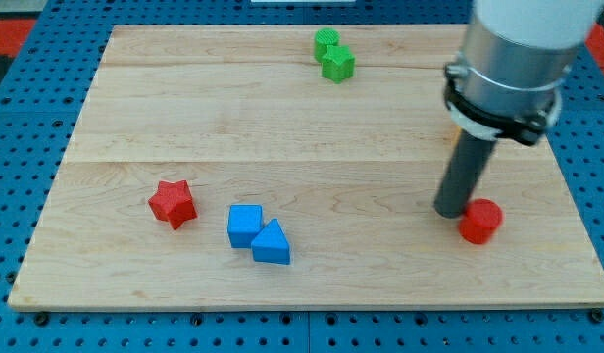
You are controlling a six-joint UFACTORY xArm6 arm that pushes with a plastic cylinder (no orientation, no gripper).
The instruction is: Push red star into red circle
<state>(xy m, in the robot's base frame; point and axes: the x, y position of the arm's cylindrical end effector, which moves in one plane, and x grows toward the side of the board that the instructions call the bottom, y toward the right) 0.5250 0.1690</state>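
The red star [173, 203] lies on the wooden board [282, 118] at the view's lower left. The red circle [480, 221] lies at the view's lower right. My tip [449, 211] rests on the board just left of the red circle, touching or nearly touching it, and far to the right of the red star. The rod rises from there into the grey arm body at the view's top right.
A blue cube [245, 225] and a blue triangle [272, 243] sit together just right of the red star. Two green blocks [333, 55] sit together at the view's top centre. A sliver of orange shows behind the arm [452, 135].
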